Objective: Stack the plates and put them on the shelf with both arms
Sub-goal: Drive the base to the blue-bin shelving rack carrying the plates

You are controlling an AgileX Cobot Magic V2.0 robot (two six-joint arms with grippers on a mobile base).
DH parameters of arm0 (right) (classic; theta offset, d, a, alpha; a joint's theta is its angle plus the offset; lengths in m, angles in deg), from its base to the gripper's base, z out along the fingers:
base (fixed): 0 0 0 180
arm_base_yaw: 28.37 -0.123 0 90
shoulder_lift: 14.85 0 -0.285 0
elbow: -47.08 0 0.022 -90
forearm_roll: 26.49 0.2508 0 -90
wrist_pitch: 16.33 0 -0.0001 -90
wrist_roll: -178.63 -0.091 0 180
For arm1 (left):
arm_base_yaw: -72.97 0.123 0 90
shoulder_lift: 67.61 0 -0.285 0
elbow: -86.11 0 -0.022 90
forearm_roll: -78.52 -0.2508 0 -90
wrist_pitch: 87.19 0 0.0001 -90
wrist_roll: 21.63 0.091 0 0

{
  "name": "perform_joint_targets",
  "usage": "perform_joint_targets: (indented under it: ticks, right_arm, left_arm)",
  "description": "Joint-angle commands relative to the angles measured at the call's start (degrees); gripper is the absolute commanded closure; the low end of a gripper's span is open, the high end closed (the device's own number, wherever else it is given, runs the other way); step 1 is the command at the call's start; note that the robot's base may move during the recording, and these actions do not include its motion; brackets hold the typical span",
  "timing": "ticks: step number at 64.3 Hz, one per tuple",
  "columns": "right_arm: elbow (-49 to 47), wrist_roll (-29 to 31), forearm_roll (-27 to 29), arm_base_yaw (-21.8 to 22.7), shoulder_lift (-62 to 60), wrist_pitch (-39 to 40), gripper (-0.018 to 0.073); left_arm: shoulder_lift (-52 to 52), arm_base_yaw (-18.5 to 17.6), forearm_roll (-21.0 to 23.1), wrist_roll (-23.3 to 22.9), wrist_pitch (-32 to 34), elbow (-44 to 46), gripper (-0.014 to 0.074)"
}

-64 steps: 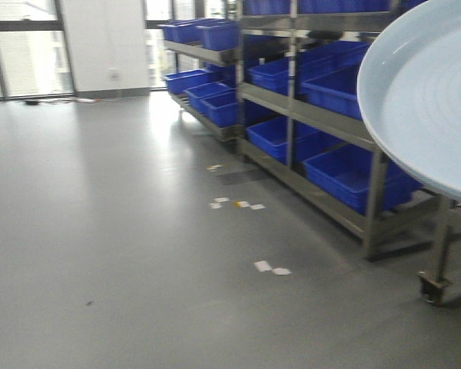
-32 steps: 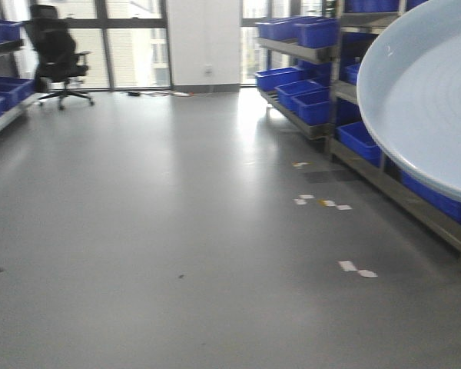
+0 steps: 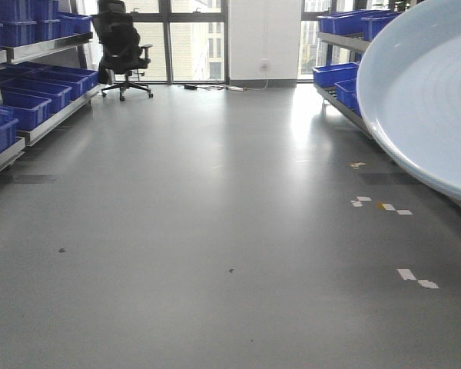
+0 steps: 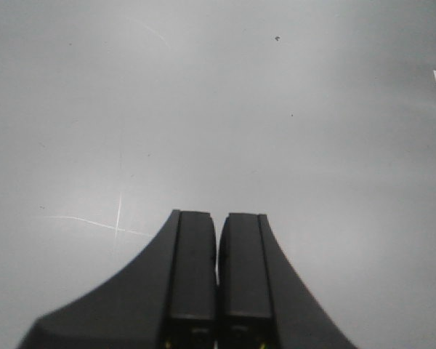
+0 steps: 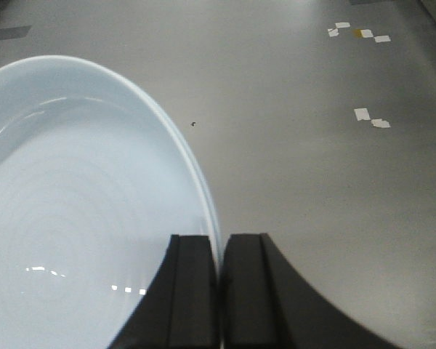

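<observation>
My view swings left, the office chair (image 3: 123,48) shifting rightward; my right gripper (image 5: 219,247) pinches the plate (image 3: 426,100) by its rim, left gripper (image 4: 218,227) closed, empty

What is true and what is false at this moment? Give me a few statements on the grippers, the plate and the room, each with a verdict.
1. The right gripper is shut on the rim of a plate. True.
2. The left gripper holds a second plate. False: it is shut on nothing, above bare floor.
3. An office chair stands near the far windows. True.
4. The blue bins are stacked on the floor in the middle of the room. False: they sit on shelves along the sides.
</observation>
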Motion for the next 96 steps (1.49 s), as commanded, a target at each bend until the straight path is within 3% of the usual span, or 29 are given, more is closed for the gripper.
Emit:
perform_joint_targets:
  ticks: [1,96]
  right_arm:
    - [-1.7,0.1,-0.4,0.3,-0.1,5.1,0.0531]
    - [-1.7,0.1,-0.4,0.3,-0.1,5.1,0.0531]
  left_arm:
    - [0.2,-0.4,0.5,0.1,3.9,1.6,0.0513]
    - [0.2,-0.4,0.5,0.1,3.9,1.6,0.0513]
